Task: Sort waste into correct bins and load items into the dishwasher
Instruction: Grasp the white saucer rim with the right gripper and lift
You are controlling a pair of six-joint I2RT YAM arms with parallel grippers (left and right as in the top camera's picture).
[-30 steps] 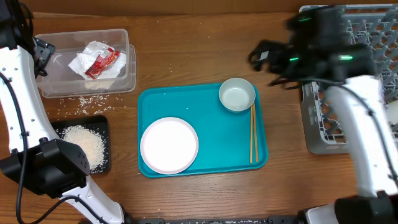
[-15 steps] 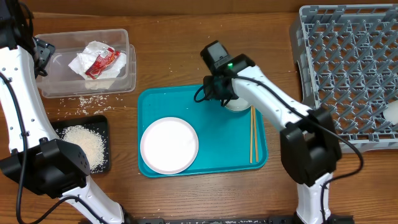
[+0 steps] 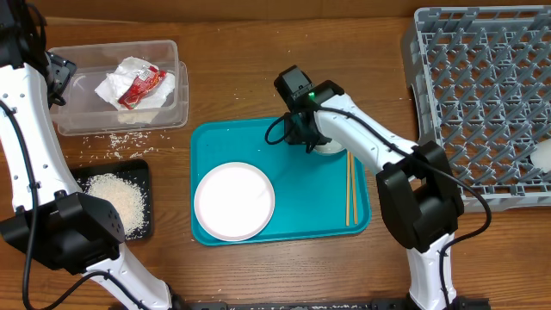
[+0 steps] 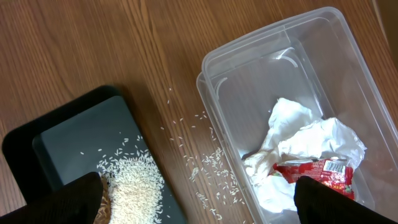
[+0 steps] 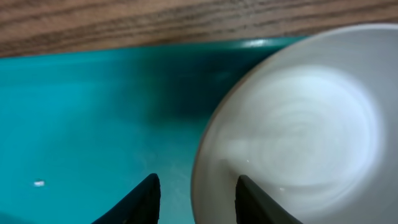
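Observation:
A white cup [image 5: 298, 130] stands at the back right of the teal tray [image 3: 293, 215]. My right gripper [image 5: 196, 186] straddles its near rim, one finger inside and one outside over the tray, with a gap still showing beside the outer finger. From overhead the right gripper [image 3: 310, 138] covers most of the cup [image 3: 332, 148]. A white plate [image 3: 234, 201] and chopsticks [image 3: 349, 189] also lie on the tray. My left gripper [image 4: 199, 202] hangs wide open and empty above the black tray [image 4: 68, 124] of rice and the clear tub [image 4: 336, 56], which holds napkins [image 4: 298, 140] and a red wrapper [image 4: 314, 171].
The grey dish rack [image 3: 482, 95] fills the right side, with a white item [image 3: 542, 153] at its right edge. Loose rice [image 3: 120, 140] is scattered on the wood between the clear tub [image 3: 172, 103] and the black tray [image 3: 142, 172].
My right arm swung from over the dish rack down to the cup on the teal tray, and its jaws narrowed around the rim. The left arm stayed still.

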